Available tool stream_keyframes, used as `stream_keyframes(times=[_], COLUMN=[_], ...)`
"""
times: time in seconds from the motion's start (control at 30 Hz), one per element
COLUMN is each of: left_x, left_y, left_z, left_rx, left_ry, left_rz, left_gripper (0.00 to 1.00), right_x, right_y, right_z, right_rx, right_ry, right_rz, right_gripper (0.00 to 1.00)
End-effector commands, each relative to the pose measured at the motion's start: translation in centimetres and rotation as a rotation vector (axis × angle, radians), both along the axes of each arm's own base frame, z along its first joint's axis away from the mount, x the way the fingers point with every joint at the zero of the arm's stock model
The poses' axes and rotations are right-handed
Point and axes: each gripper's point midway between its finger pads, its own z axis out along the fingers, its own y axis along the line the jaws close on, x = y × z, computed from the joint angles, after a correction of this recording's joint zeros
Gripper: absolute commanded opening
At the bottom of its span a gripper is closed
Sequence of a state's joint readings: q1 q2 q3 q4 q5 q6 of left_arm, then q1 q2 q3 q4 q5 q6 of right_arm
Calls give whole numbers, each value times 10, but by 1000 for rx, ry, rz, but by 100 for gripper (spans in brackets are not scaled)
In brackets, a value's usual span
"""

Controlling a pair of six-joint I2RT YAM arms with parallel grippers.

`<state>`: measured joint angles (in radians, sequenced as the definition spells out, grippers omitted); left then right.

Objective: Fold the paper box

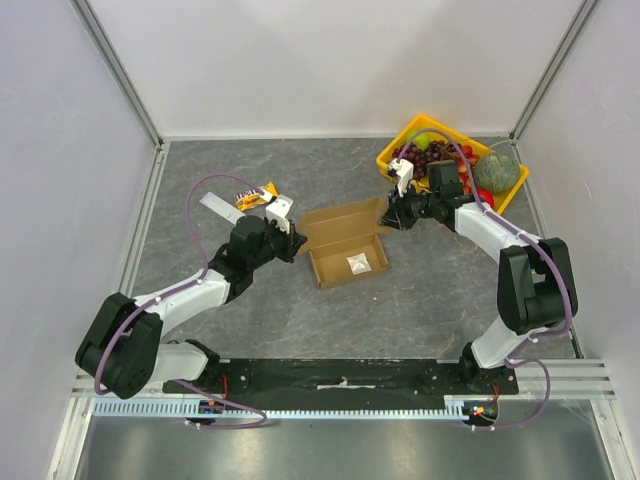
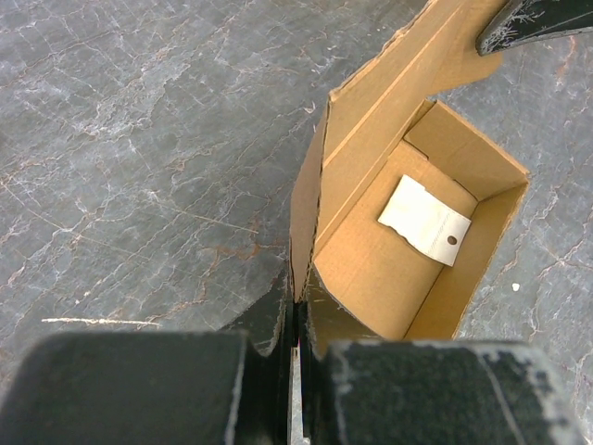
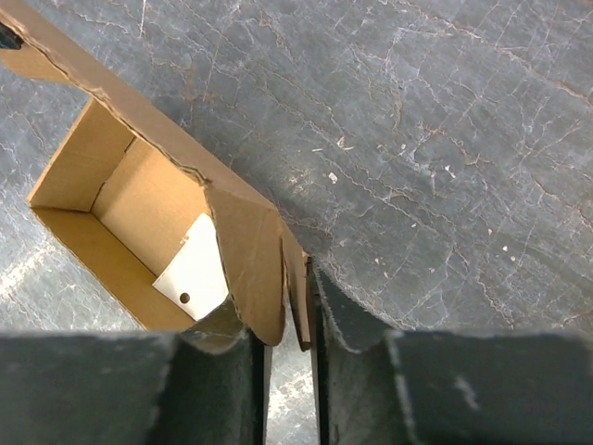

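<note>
The paper box (image 1: 345,245) is a brown cardboard mailer, standing open at the table's middle with its lid flap laid back. A small white packet (image 1: 357,263) lies inside. My left gripper (image 1: 296,241) is shut on the lid's left side flap; in the left wrist view the jaws (image 2: 298,311) pinch that flap's edge, with the box (image 2: 371,269) and the packet (image 2: 424,221) beyond. My right gripper (image 1: 391,214) is at the box's far right corner. In the right wrist view it (image 3: 289,324) is nearly closed on the box's folded corner flaps (image 3: 250,260).
A yellow tray of fruit (image 1: 503,196) stands at the back right, just behind my right arm. A yellow snack packet (image 1: 255,195) and a white strip (image 1: 215,205) lie at the back left. White walls enclose the table on three sides.
</note>
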<state>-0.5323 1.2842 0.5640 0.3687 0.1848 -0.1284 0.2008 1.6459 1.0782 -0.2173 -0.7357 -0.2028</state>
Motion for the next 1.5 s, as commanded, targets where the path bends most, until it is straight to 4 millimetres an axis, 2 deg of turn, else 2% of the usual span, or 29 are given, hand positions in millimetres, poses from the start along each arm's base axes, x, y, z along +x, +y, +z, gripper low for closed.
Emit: stream_keyframes(times=[0.0, 0.2, 0.3, 0.53, 0.63, 0.9, 1.07, 1.2, 1.47], left_x=[14, 19, 23, 32, 35, 39, 37, 34, 27], left_y=[-6, -3, -1, 6, 7, -3, -15, -22, -31], left_z=[22, 26, 31, 43, 42, 47, 46, 44, 26], left_rx=[-10, -24, -35, -86, -100, -74, -43, -4, 68], left_ry=[-79, -79, -82, -68, -54, -75, -93, -116, -125], left_rz=[-5, 30, 65, 159, 194, 264, 286, 308, 319], left_gripper=[2, 2, 6, 6, 6, 8, 11, 14, 20], right_x=[14, 12, 11, 4, 4, -2, -7, -9, -19], right_y=[5, 10, 16, 30, 31, 43, 55, 57, 58], right_z=[20, 24, 27, 34, 46, 63, 63, 56, 46], right_rx=[26, 52, 52, 47, 87, 161, 147, 125, 105], right_ry=[-67, -61, -72, -111, -138, -176, -186, -173, -186], right_rz=[7, 7, -3, -88, -155, -250, -307, -348, -378], right_gripper=[21, 7, 5, 0, 0, 0, 0, 0, 0])
